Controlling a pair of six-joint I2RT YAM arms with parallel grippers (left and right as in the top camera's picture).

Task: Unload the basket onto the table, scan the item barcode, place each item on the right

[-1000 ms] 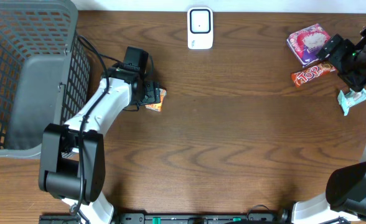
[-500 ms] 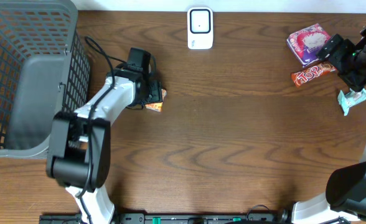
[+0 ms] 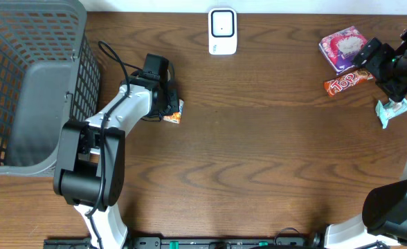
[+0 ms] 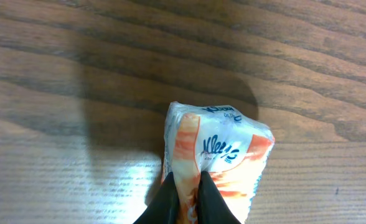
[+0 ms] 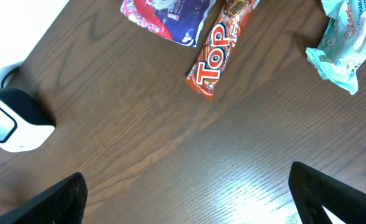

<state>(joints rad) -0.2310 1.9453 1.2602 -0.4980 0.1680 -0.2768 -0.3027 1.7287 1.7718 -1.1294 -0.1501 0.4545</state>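
Note:
A small orange-and-white tissue pack lies on the wooden table left of centre. My left gripper is shut on it. In the left wrist view the two black fingertips pinch the near edge of the pack, with my left gripper low at the frame's bottom. The white barcode scanner stands at the back middle and shows as well at the left of the right wrist view as the scanner. My right gripper hovers open at the far right, and that same gripper has only bare table between its fingers.
A grey mesh basket fills the far left. By the right arm lie a red TOP bar, a purple pack and a teal pack.
My left gripper has closed from open onto the tissue pack, and the left arm has shifted slightly. The right arm has not moved.

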